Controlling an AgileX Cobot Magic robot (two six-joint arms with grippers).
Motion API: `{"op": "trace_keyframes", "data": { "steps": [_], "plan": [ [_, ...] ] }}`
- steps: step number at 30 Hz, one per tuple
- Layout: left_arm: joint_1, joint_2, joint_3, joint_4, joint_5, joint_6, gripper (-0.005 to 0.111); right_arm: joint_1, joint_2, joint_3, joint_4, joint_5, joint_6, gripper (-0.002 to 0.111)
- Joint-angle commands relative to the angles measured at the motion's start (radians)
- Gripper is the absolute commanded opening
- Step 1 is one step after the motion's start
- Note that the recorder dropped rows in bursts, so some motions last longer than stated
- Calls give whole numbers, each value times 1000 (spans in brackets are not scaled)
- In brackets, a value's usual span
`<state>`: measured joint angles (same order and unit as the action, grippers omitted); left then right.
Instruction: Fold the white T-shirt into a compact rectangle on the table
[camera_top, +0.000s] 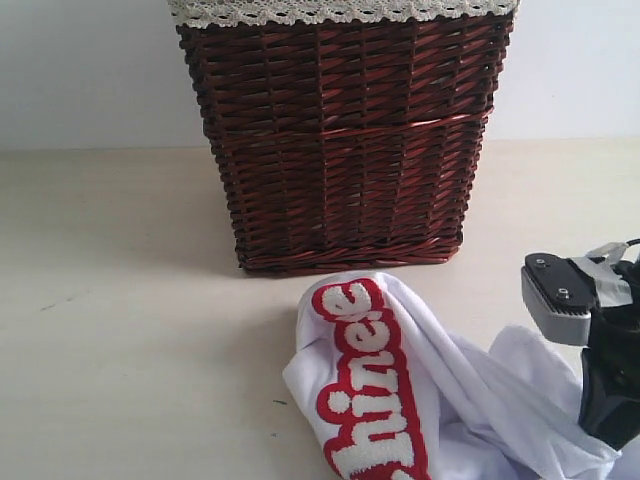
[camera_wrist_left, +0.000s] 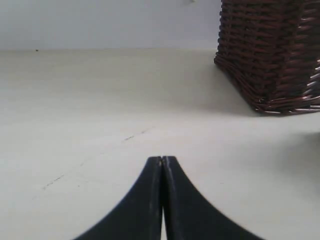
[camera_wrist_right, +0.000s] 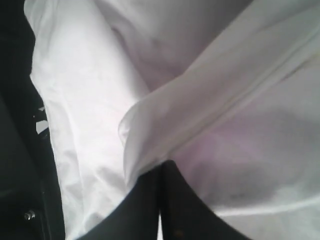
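Observation:
The white T-shirt (camera_top: 470, 410) lies crumpled on the table (camera_top: 130, 330) in front of the basket, its red-outlined lettering (camera_top: 370, 385) facing up. My right arm (camera_top: 608, 385) comes down onto the shirt's right side. In the right wrist view the right gripper (camera_wrist_right: 161, 164) is shut, with a fold of the white T-shirt (camera_wrist_right: 220, 115) caught at its tips. My left gripper (camera_wrist_left: 162, 159) is shut with nothing in it, well above the bare table (camera_wrist_left: 100, 115), away from the shirt. It does not show in the exterior view.
A tall dark wicker basket (camera_top: 345, 140) with white lace trim (camera_top: 340, 10) stands at the back centre, just behind the shirt. It also shows in the left wrist view as the wicker basket (camera_wrist_left: 272, 50). A pale wall (camera_top: 90, 70) runs behind the table.

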<state>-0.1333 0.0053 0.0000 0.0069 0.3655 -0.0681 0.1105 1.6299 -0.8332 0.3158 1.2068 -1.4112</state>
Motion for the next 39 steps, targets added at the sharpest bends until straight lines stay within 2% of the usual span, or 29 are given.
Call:
{"op": "trace_keyframes", "data": {
  "steps": [1,7,9,10,11,12,13,14,15,17,19,22,26,37,38,39],
  "plan": [
    [-6,-5,0,-7,-11,-6,0,0,-5,21,6,14,-64,0],
    [-6,-5,0,-7,-11,-6,0,0,-55,21,42,-10,-59,0],
    [-6,-5,0,-7,-11,-6,0,0,-110,21,53,-179,-29,0],
    [-6,-5,0,-7,-11,-6,0,0,-138,21,53,-348,34,0],
    [-6,-5,0,-7,-11,-6,0,0,-146,21,53,-424,70,0],
    [-6,-5,0,-7,-11,-6,0,0,-153,23,53,-607,188,0],
    [-6,-5,0,-7,-11,-6,0,0,-153,23,53,-670,246,1],
    [-6,-5,0,-7,-11,-6,0,0,-143,23,88,-789,325,9],
    [-6,-5,0,-7,-11,-6,0,0,-135,23,116,-808,342,13],
    [-6,-5,0,-7,-11,-6,0,0,-86,23,263,-792,369,40],
    [-6,-5,0,-7,-11,-6,0,0,-33,23,323,-772,370,46],
    [-6,-5,0,-7,-11,-6,0,0,8,23,340,-726,395,46],
    [-6,-5,0,-7,-11,-6,0,0,61,23,337,-558,397,46],
    [-6,-5,0,-7,-11,-6,0,0,82,23,337,-486,422,46],
    [-6,-5,0,-7,-11,-6,0,0,82,23,337,-471,422,45],
    [-6,-5,0,-7,-11,-6,0,0,82,23,337,-447,422,39]
  ]
}}
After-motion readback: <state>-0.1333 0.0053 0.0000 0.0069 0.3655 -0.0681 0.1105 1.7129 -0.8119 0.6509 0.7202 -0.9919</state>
